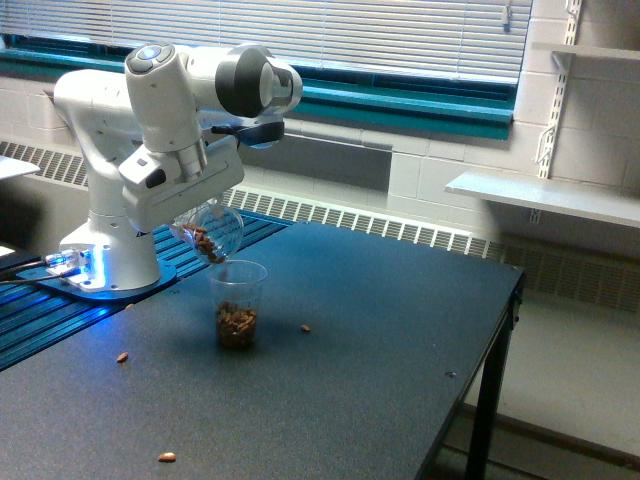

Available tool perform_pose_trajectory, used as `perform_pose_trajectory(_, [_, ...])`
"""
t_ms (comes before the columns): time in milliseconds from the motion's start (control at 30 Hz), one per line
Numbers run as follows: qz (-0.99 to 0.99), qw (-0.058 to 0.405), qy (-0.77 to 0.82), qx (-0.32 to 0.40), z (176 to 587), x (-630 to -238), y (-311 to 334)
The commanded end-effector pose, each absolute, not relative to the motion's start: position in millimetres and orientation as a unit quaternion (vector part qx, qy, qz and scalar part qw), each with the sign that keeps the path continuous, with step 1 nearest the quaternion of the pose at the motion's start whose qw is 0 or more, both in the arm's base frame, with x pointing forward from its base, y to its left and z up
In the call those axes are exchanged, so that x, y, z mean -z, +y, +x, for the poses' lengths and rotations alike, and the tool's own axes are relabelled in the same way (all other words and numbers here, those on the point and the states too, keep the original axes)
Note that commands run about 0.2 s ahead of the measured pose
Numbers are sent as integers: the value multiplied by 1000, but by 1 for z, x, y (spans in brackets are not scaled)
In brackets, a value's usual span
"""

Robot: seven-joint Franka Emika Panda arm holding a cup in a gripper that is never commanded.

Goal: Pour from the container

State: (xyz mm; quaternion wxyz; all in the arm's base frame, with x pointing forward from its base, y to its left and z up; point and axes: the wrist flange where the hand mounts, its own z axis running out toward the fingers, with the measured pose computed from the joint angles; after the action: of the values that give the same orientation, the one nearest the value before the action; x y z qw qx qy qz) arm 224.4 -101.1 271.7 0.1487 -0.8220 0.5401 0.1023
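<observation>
The container, a small clear round-mouthed cup, hangs tilted with its mouth down and toward the exterior view's right. Brown nut-like pieces lie inside it near the lip. My gripper is shut on the container from the side; its fingers are mostly hidden by the white hand. Directly below the container's mouth a tapered clear plastic cup stands upright on the dark table, with a layer of brown pieces in its bottom.
Loose brown pieces lie on the table: one right of the cup, one to its left, one near the front. My white base stands behind on a blue plate. The table's edge drops off at the exterior view's right.
</observation>
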Motion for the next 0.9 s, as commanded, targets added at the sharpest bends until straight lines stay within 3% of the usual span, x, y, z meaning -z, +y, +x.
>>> perform_pose_trajectory(33, [-820,151,545,-87,214,-271,-108])
perform_pose_trajectory(900, [-830,143,536,-66,225,-280,-117])
